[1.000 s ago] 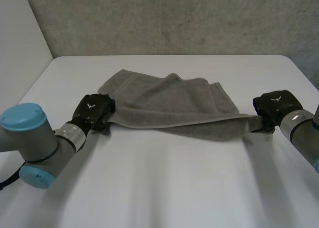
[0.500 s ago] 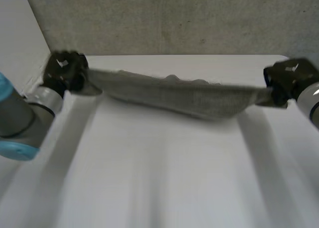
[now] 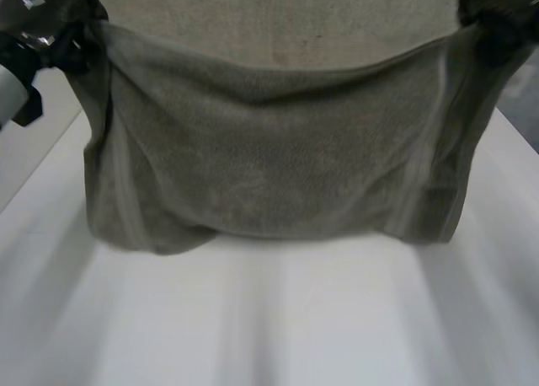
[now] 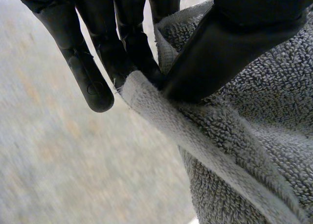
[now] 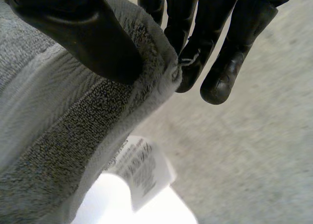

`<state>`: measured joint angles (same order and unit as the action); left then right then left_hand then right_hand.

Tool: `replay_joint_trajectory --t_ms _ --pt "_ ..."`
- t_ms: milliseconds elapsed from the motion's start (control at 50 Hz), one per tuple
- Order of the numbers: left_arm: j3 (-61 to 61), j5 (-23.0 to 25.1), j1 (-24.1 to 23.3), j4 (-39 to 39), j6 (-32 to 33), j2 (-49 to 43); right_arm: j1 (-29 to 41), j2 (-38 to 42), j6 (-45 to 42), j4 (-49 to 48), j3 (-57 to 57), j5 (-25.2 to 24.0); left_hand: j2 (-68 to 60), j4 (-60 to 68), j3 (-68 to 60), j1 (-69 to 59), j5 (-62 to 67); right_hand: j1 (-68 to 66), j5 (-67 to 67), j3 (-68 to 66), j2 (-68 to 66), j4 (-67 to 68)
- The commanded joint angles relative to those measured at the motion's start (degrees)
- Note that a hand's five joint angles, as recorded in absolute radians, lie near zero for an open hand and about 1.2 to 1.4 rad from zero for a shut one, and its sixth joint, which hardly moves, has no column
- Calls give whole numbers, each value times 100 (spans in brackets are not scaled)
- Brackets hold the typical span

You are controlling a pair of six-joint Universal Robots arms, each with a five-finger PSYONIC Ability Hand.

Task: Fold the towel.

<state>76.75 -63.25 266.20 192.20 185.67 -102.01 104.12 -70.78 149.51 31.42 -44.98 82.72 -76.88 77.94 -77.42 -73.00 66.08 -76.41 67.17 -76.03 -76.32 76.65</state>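
The left hand (image 3: pixel 46 28) and right hand (image 3: pixel 498 13) each pinch one upper corner of the towel (image 3: pixel 269 167) between thumb and fingers, so it hangs spread above the tabletop (image 3: pixel 269 327). Each grip takes only the hem, so a corner may slip if the arms pull apart. One second earlier the towel lay bunched on the tabletop.

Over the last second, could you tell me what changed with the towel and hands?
The left hand and the right hand rose and moved apart, raising the towel from the table so it hangs spread between them. Each hand kept its pinch on a corner.
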Motion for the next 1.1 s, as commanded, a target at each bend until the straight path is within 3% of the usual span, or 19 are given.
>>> replay_joint_trajectory --t_ms 20,120,160,220,260,300,360,520,580,620,700,740,880,920,940,1060,1100 --pt "-1561 -55 -85 -525 13 -1826 399 1382 -581 -65 675 491 -312 206 -258 -700 392 -359 283 -397 -368 335" --pt "-2586 -117 -120 -526 -5 -2455 583 2435 -687 -967 2200 885 -312 206 -258 -700 392 -359 283 -397 -368 335" --pt "-3872 -441 -321 -482 -118 -2815 583 2533 -669 -1336 2639 965 -312 206 -258 -700 392 -359 283 -397 -368 335" --pt "-4432 -653 -428 -376 -268 -2851 592 2464 -652 -2275 3195 965 -312 206 -258 -700 392 -359 283 -397 -368 335" --pt "-5220 -1117 -481 279 -802 -2764 592 2332 -643 -2720 3233 939 -312 206 -258 -700 392 -359 283 -397 -368 335" --pt "-5258 -1250 -490 640 -1039 -2641 592 1999 -643 -3367 2997 790 -312 206 -258 -700 392 -359 283 -397 -368 335" --pt "-5170 -1277 -498 924 -1235 -2473 592 1831 -564 -3615 2602 606 -312 206 -258 -700 392 -359 283 -397 -368 335" --pt "-3232 -874 -455 1258 -1358 -2236 592 1778 -485 -3590 1343 438 -312 206 -258 -700 392 -359 283 -397 -368 335" --pt "-2841 -829 -428 1267 -1349 -2236 583 1716 -476 -3599 710 306 -312 206 -258 -700 392 -359 283 -397 -368 335" --pt "-1836 -715 -384 1398 -1341 -2271 557 1681 -423 -3599 72 114 -312 206 -258 -700 392 -359 283 -397 -368 335" --pt "-943 -469 -305 1812 -1262 -2341 522 1681 -379 -3634 -652 -124 -312 206 -258 -700 392 -359 283 -397 -368 335" --pt "-278 -189 -270 2145 -947 -2472 513 1742 -405 -3669 -1352 -299 -312 206 -258 -700 392 -359 283 -397 -368 335" --pt "393 111 -191 2287 -66 -2666 451 1892 -458 -3924 -2524 -379 -312 206 -258 -700 392 -359 283 -397 -368 335" --pt "866 173 -130 2182 730 -2632 382 1805 -458 -3880 -2892 -336 -312 206 -258 -700 392 -359 283 -397 -368 335" --pt "868 173 -129 2181 734 -2631 381 1804 -458 -3880 -2893 -335 -312 206 -258 -700 392 -359 283 -397 -368 335" --pt "1386 173 108 1970 1173 -1998 206 305 -370 -3503 -3727 -335 -312 206 -258 -700 392 -359 283 -397 -368 335" --pt "1763 190 231 1830 1164 -1281 162 5 -370 -3328 -3824 -335 -312 206 -258 -700 392 -359 283 -397 -368 335"
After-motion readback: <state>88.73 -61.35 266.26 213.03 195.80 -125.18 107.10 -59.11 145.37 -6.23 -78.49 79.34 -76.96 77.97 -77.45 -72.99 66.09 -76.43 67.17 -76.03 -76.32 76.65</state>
